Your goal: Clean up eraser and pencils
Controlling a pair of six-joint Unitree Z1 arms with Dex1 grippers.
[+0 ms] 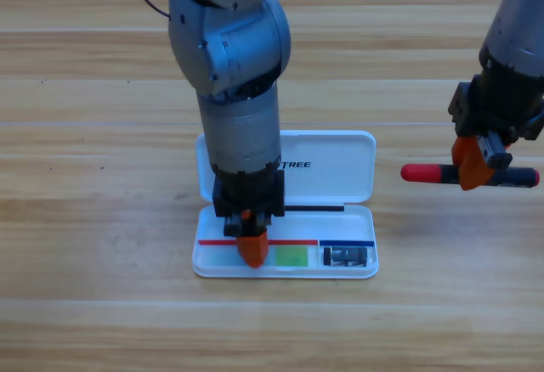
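Note:
The white case (340, 187) lies open in the middle of the table. The eraser (347, 256), a small black block, sits in the tray's right compartment. The green-and-white pencil tube (291, 256) lies flat in the tray's long compartment. My left gripper (251, 249) points straight down over the tube's middle and hides part of it. To the right of the case, my right gripper (476, 166) is shut on the red-and-black pen (421, 171). It holds the pen level above the table, red end toward the case.
The case's lid (331, 155) stands open behind the tray. Bare wooden table (102, 245) surrounds the case on all sides. The left arm's thick grey body (238, 92) rises over the lid's left part.

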